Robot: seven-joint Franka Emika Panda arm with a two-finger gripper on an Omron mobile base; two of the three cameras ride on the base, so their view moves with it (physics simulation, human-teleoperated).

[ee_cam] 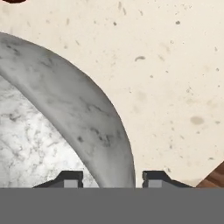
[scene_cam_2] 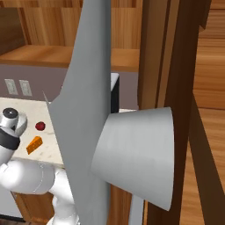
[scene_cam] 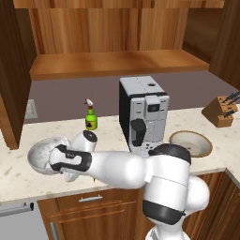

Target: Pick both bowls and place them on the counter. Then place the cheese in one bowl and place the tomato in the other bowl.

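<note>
Grey marbled bowl (scene_cam: 44, 154) sits on the table (scene_cam: 18, 180), well left of the coffee machine (scene_cam: 142, 115). Jaws spread, straddling its rim without pinching. Judgement: back straight off the rim, avoiding a nudge, before fetching the cheese (scene_cam_2: 34, 144).

The marbled bowl (ee_cam: 65, 109) looks like matt grey-white stone. The counter (ee_cam: 175, 78) is speckled beige stone, smooth. The shelf (scene_cam: 117, 63) and cabinet fronts (scene_cam: 93, 215) are glossy brown wood.
</note>
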